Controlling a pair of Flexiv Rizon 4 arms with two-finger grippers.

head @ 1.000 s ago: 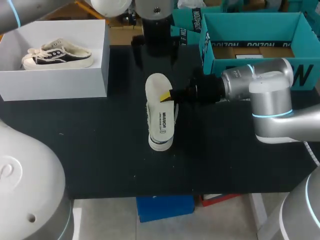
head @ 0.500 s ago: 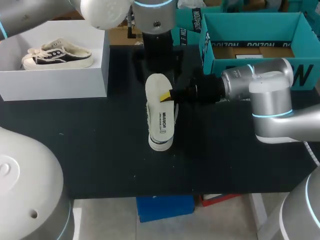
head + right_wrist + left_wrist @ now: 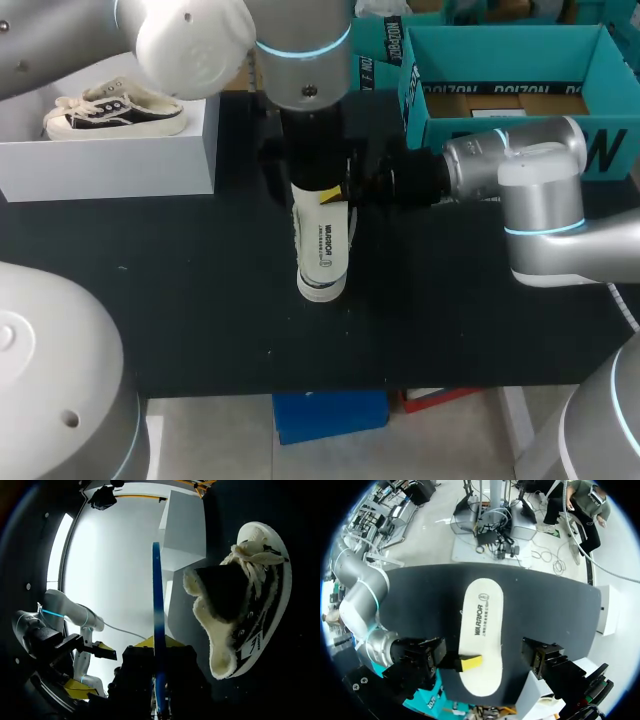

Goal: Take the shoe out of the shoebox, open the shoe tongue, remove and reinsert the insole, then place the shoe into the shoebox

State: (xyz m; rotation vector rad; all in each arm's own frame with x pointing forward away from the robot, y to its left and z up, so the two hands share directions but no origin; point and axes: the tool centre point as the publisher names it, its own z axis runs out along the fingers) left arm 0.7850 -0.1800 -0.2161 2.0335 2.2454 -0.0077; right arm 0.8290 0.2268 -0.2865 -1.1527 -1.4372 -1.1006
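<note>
Pinching insole (image 3: 325, 245) edge, right gripper (image 3: 335, 192) holds it clear of shoe (image 3: 245, 595).

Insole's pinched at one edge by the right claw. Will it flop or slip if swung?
Probably fairly stiff: the insole looks flat though the right claw grips only one edge. Likely light, being thin edge-on. It might pivot in so small a grip.

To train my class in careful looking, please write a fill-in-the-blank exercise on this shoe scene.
1. The right hand is shut on the white ___.
2. A black-and-white sneaker lies in the ___ shoebox.
3. The ___ arm hangs above the insole at the middle of the table.
Missing words: insole; white; left.
</note>
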